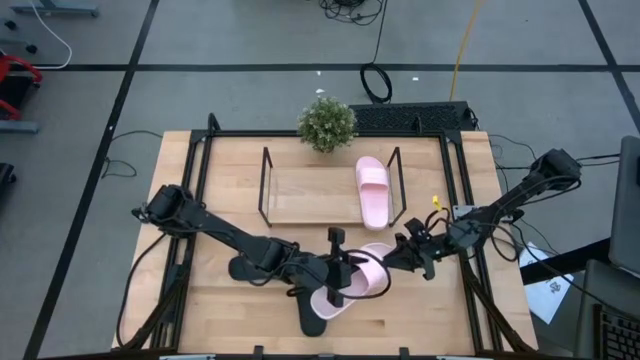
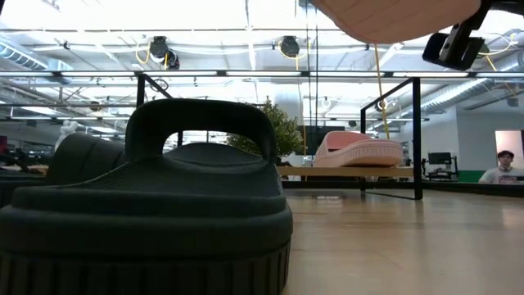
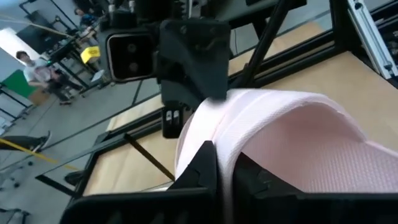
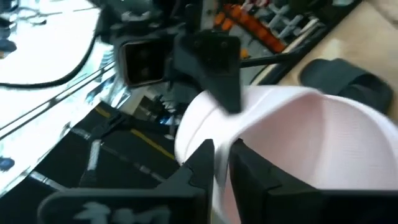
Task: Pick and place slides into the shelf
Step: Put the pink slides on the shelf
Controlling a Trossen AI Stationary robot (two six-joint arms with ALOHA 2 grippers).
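Note:
A pale pink slide (image 1: 365, 272) hangs above the table's near middle between my two grippers. My left gripper (image 1: 345, 275) comes from the left and is shut on it; my right gripper (image 1: 398, 258) meets it from the right, also shut on it. A second pink slide (image 1: 373, 190) lies on the wood board of the shelf (image 1: 300, 195), at its right end. Two black slides lie on the table, one (image 1: 245, 268) under my left arm, one (image 1: 315, 315) near the front edge, filling the low view (image 2: 147, 213). My left gripper pinches a thin pink edge of the slide (image 3: 225, 146) between its two fingers, coming nearly level from the table's left. The slide is lifted clear of the table. My right gripper has the opposite pink edge (image 4: 219, 149) between its two fingers, coming nearly level from the table's right. Which part of the slide that edge belongs to I cannot tell.
A small potted plant (image 1: 327, 123) stands behind the shelf at the table's far edge. Black rails (image 1: 462, 200) frame the tabletop. Bare wood lies on the shelf board left of the pink slide. A person (image 2: 503, 168) sits in the room beyond.

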